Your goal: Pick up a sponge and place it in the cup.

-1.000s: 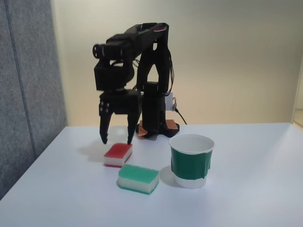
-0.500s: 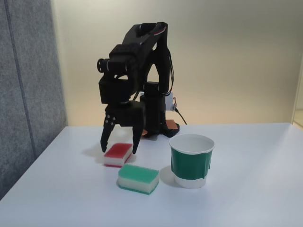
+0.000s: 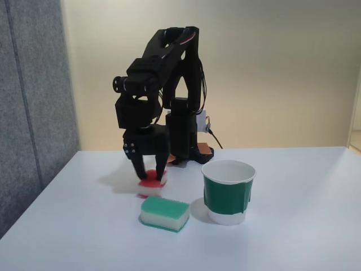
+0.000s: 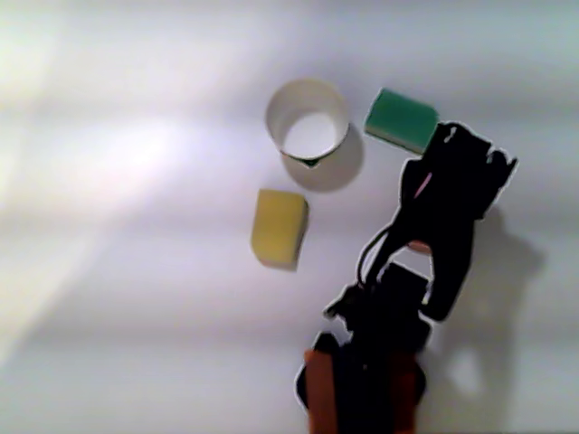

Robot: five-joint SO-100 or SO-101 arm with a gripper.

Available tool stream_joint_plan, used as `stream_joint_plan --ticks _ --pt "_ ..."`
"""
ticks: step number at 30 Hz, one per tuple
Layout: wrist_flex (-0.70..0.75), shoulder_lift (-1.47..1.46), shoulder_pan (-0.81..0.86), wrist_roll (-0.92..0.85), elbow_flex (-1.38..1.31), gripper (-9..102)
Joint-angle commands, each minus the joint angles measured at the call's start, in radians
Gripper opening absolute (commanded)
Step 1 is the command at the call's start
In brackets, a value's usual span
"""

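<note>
With the end effector (image 3: 151, 175) pinched onto the sponge (image 3: 151, 179) on the bench (image 3: 293, 226) (left of the cup (image 3: 228, 192)), a firm squeeze and straight lift should avoid the green-topped sponge (image 3: 164, 213).

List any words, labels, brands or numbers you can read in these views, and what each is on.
None can be read.
The cup shows a plain green band with no print visible.
The red sponge, the green sponge and the yellow sponge bear no marks.
The black arm and its gripper show no legible label.
</note>
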Motion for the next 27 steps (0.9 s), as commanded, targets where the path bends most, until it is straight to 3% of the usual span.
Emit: stream_joint_plan --ticks 1,7,14,20,27 --pt "0.015 0.028 0.017 0.008 0.008 0" --pt "0.155 0.169 -0.014 0.083 -0.018 0" --pt "0.376 0.442 -0.179 0.465 -0.11 0" --pt "0.334 0.522 -0.364 0.899 -0.156 0" --pt "0.284 0.563 -0.52 1.249 -0.15 0"
